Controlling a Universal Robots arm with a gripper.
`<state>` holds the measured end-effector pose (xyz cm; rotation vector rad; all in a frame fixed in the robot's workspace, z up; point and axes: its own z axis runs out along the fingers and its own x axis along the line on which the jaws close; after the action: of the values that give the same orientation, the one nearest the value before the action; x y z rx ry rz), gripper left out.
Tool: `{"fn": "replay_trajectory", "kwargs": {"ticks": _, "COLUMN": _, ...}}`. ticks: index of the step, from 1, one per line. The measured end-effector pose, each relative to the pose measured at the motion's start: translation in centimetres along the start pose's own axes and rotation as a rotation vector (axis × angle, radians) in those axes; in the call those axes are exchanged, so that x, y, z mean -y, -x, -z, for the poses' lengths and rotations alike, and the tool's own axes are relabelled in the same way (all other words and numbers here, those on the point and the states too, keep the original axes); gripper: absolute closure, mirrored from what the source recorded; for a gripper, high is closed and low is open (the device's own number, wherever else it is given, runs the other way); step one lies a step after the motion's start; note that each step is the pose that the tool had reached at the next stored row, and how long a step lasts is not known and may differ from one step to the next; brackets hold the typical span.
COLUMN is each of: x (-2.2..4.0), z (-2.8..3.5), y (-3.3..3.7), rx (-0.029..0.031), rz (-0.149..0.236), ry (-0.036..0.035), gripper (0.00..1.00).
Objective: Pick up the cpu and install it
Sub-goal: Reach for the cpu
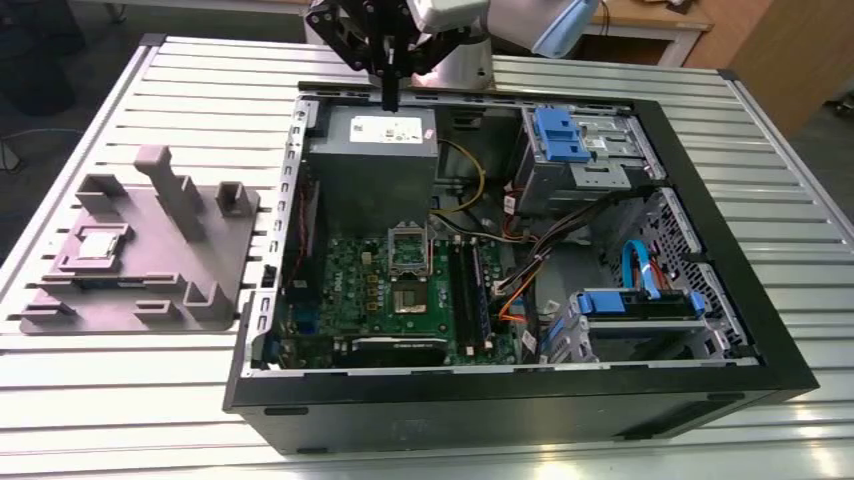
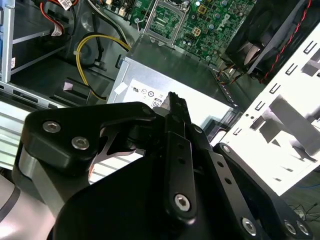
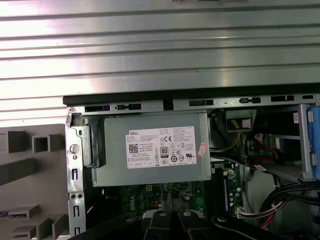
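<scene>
"Exterior view: where is the cpu point(image 1: 100, 244)?"

"It lies flat in a square recess of the grey tray point(image 1: 134, 305). The tray stands on the slatted tabletop point(image 1: 120, 420) at the exterior view's left, outside the open computer case point(image 1: 534, 405). The cpu's pale metal top faces up."

"Which way does its long axis run?"

"It is square, so it has none to name. Its edges look parallel to the tray's edges."

"And the pincer point(image 1: 390, 98)?"

"It is well apart from the cpu. It hangs fingers-down above the case's far wall, over the end of the grey box point(image 1: 374, 165) with the white label. In the second wrist view the pincer point(image 2: 175, 106) has its fingers pressed together, with nothing between them."

"And the green motherboard point(image 1: 400, 290)?"

"It is inside the case, past the grey box from the pincer. The first wrist view shows the grey box point(image 3: 150, 150) label-side up, with a strip of green board beside it."
</scene>
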<state>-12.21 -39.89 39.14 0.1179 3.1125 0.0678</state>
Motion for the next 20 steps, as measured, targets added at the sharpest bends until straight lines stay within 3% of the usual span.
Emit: {"fn": "replay_trajectory", "kwargs": {"ticks": 20, "x": 0.17, "z": 0.04, "y": -2.36, "rx": 0.0000, "rz": 0.000, "ry": -0.0001, "gripper": 0.90}}
